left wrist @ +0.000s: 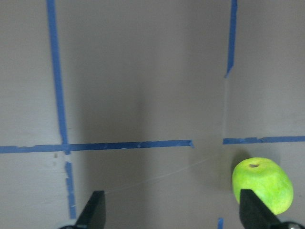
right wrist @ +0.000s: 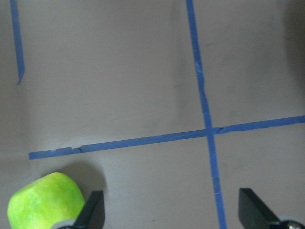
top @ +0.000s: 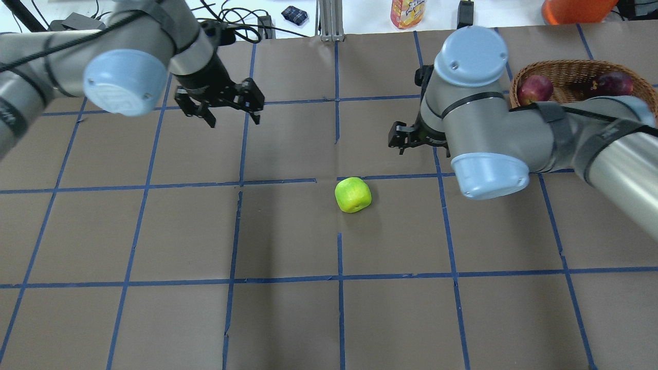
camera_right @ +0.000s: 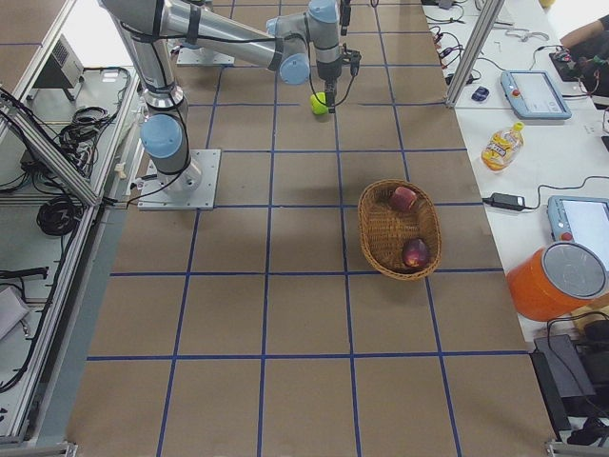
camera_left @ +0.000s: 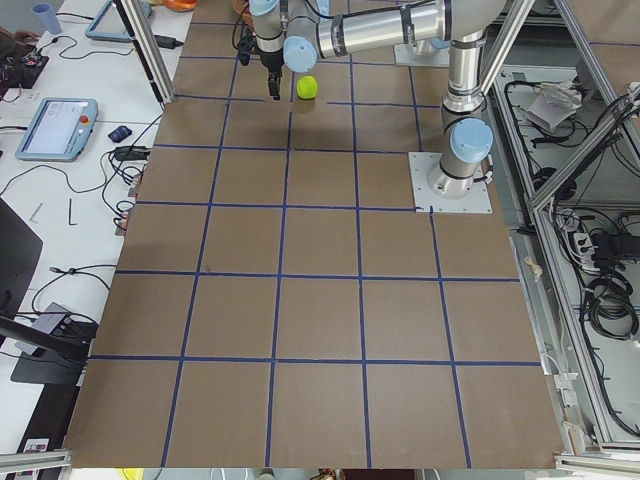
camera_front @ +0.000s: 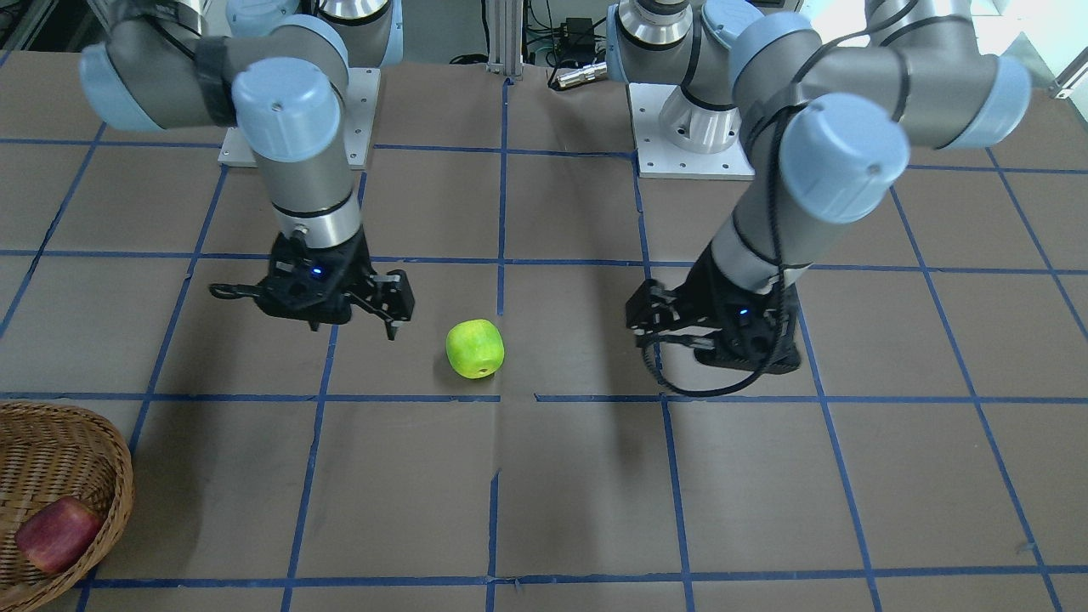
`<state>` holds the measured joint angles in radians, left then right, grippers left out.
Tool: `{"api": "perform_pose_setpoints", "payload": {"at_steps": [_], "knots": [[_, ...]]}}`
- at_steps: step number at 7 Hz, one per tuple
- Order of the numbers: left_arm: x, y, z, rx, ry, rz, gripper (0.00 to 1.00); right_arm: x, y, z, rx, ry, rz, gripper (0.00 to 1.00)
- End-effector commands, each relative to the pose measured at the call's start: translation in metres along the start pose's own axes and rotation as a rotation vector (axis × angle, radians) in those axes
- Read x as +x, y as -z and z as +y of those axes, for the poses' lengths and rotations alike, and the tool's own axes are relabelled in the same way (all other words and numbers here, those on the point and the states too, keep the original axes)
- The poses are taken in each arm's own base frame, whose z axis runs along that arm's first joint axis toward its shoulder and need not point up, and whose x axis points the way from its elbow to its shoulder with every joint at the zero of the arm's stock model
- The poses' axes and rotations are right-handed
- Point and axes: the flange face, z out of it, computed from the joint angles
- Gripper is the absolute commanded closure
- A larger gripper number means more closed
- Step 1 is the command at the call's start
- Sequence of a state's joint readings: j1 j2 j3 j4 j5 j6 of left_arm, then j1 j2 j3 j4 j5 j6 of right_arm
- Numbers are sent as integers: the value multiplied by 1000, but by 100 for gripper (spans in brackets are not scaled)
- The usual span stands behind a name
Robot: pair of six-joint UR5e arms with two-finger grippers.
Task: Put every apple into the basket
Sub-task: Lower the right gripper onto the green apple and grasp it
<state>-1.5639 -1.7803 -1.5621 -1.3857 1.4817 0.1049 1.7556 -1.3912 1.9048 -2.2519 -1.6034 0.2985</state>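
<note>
The lime green apple (top: pixel 352 195) lies on the brown table near its middle, also in the front view (camera_front: pixel 474 348). The red apple (top: pixel 534 88) and the dark maroon apple (top: pixel 611 82) lie in the wicker basket (top: pixel 565 69) at the far right. My right gripper (top: pixel 408 140) hovers open and empty just right of the green apple, which shows at the lower left of its wrist view (right wrist: pixel 45 200). My left gripper (top: pixel 234 110) hovers open and empty well to the apple's left; the apple sits by its right finger in the left wrist view (left wrist: pixel 262 186).
Blue tape lines grid the table. A bottle (top: pixel 407 13) and an orange container (top: pixel 576 7) stand beyond the far edge. The right arm's elbow (top: pixel 488 169) is up near the arm's own base.
</note>
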Motion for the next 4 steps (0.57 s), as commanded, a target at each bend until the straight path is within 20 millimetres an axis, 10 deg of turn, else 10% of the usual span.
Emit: {"api": "perform_pose_setpoints", "payload": {"at_steps": [1,4], "knots": [[-26,66,47,-9,-57,-99,0,-76,-36,31,0,98,-49,0],[-18,96,70,40,-54,-114,0,-88,-80,37,-63,379,-60,0]]}}
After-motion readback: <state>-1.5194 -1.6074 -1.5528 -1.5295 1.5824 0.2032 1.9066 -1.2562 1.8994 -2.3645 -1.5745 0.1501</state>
